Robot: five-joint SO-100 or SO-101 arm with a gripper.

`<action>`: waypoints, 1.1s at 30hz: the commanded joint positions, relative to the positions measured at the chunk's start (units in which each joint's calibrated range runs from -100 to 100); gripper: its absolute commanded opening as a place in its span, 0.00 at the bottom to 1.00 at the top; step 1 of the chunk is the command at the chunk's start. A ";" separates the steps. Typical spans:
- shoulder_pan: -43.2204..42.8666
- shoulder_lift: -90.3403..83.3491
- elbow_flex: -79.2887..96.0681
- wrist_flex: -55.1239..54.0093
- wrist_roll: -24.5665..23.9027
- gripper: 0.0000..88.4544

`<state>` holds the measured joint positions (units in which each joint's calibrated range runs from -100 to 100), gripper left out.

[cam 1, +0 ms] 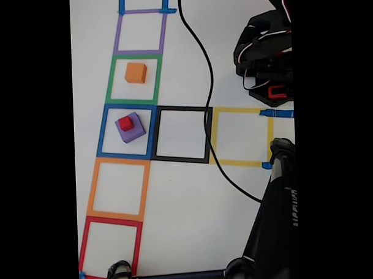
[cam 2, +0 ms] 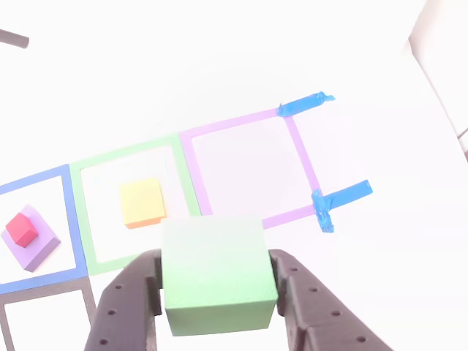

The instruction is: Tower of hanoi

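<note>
In the other view, my gripper [cam 2: 216, 259] is shut on the green cube [cam 2: 218, 292], one dark finger pressed to each side, held high above the table. The orange cube [cam 2: 142, 202] sits inside the green tape square; the fixed view shows this orange cube [cam 1: 136, 72] too. The tiny red cube [cam 1: 125, 122] rests on top of the purple cube [cam 1: 131, 128] inside the blue tape square. The other view shows that red cube [cam 2: 21, 229] and purple cube [cam 2: 35, 248] at the left edge. The arm's body [cam 1: 266, 51] stands at the upper right of the fixed view.
A row of tape squares runs down the white table: purple [cam 1: 140, 32], green, blue, orange [cam 1: 118, 188], red [cam 1: 110, 246], with black [cam 1: 181, 135] and yellow [cam 1: 241, 136] squares branching right. A black cable [cam 1: 208, 83] crosses the table. A black stand [cam 1: 275, 228] occupies the lower right.
</note>
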<state>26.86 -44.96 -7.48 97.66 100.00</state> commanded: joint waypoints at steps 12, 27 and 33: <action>13.60 -10.07 29.94 -19.77 0.00 0.01; 13.31 1.72 78.39 -87.38 0.00 0.01; 12.16 17.14 81.30 -106.97 0.00 0.01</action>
<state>40.20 -34.99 73.53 3.02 100.00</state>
